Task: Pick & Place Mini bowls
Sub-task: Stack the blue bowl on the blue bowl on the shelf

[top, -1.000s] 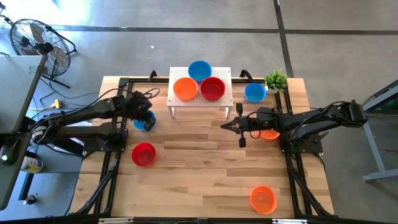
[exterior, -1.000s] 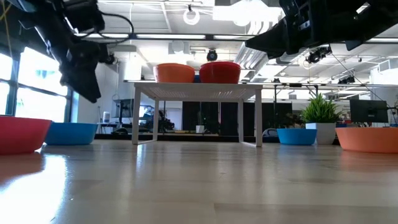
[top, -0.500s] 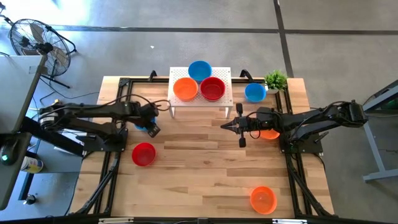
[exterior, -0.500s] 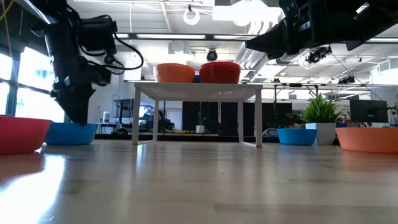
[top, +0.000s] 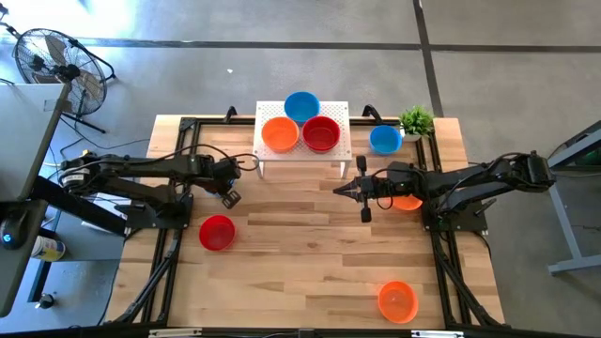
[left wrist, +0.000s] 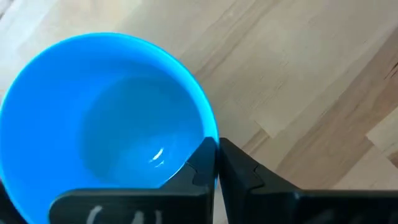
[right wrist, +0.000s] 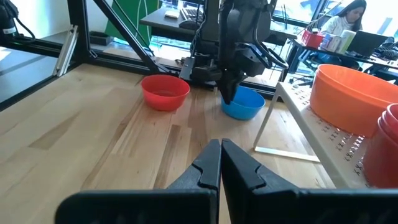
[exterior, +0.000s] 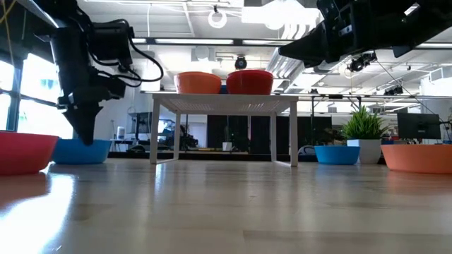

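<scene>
Pinching the rim of the blue bowl (left wrist: 102,118) with my left gripper (left wrist: 217,163), fingers closed right on it. From above, it's beside the white stand (top: 302,150), which already carries three bowls. Next, I'd guess, lift it clear. Right gripper (right wrist: 221,163) hangs mid-table, closed, holding nothing.

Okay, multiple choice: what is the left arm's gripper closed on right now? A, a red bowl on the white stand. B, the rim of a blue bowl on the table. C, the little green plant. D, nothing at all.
B: the left wrist view shows the left gripper with its jaws pinched on the rim of the blue bowl, which sits on the wooden table.
</scene>
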Motion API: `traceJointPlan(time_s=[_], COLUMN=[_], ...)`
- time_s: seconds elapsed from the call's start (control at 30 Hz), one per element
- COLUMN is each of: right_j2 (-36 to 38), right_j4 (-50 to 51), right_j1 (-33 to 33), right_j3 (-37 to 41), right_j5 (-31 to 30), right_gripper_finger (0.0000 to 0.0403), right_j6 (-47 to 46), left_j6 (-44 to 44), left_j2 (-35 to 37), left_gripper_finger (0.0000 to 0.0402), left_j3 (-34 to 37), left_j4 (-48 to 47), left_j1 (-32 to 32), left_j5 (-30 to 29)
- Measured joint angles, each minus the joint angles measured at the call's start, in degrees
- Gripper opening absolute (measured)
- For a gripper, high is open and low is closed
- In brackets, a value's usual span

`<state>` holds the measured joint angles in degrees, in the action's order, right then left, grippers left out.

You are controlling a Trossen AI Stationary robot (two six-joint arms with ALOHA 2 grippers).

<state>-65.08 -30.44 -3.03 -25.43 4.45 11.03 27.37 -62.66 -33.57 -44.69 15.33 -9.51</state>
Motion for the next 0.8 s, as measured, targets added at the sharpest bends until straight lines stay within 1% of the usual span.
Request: traceJointPlan(time_s=[0.17, 0.4, 0.53, 0.63, 0.8], right_j2=[0.0, -0.02, -0.02, -0.02, -0.02], right_j4=[0.02, 0.17, 0.2, 0.2, 0.17], right_j1=[0.0, 0.0, 0.0, 0.0, 0.0], right_j3=[0.0, 0.0, 0.0, 0.0, 0.0], right_j5=[0.0, 0.0, 0.0, 0.0, 0.0], right_gripper_finger=[0.0001, 0.0, 0.0, 0.0, 0.0], right_j6=[-0.01, 0.0, 0.0, -0.01, 0.28], left_j6=[-1.16, -4.26, -8.04, -12.66, -20.49], left_j2=[1.43, 3.28, 3.36, 3.24, 0.84], left_gripper_finger=[0.0003, 0.0002, 0.0001, 0.0001, 0.0001], left_j3=[-3.94, -14.73, -22.5, -29.44, -41.77], left_j4=[-3.31, -12.04, -15.46, -17.57, -19.25], left_j1=[0.02, 0.04, 0.04, 0.04, 0.07], left_j5=[-2.67, -10.36, -14.22, -16.89, -19.6])
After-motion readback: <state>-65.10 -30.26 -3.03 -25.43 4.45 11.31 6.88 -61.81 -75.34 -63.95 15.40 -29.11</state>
